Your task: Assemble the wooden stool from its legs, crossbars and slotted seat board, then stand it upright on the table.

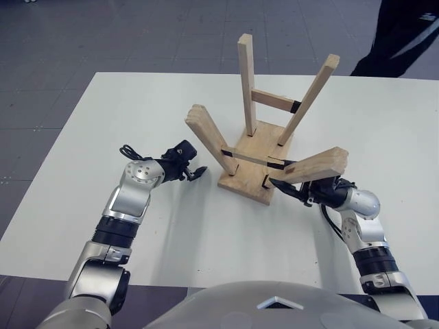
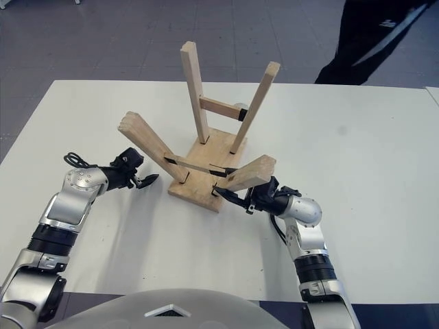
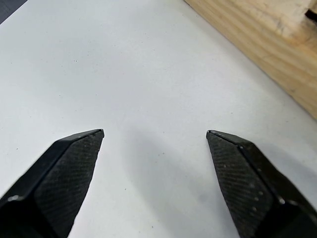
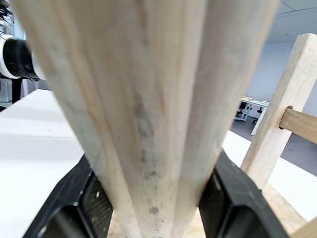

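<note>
Firstly, head views: stool [image 1: 251, 116] inverted mid-worktop [image 1: 123, 123], seat board [image 1: 247, 179] lying flat, four legs up. The far pair stands near upright, joined by a crossbar [image 1: 274, 101]. Near left leg [image 1: 209, 137] and near right leg [image 1: 314, 166] splay outward, with a low crossbar [image 1: 252, 159] between them. Right arm [image 1: 360, 205] comes in low from the near right, and the right jaws pinch the near right leg close to the board. Left arm [image 1: 134, 188] is bent, elbow out, with the left jaws just beside the board's left edge and apart from it. Risk, as judged: that leg leans hard, so levering it could pull it or the low crossbar out of its slot. The unbraced board might also slide or tip. Next, left wrist view: pads [image 3: 64, 173] spread wide over bare worktop, board near but untouched. Lastly, right wrist view: pads [image 4: 94, 208] pressed on both sides of the leg. With so low a hold, a twist could make it slip.
</note>
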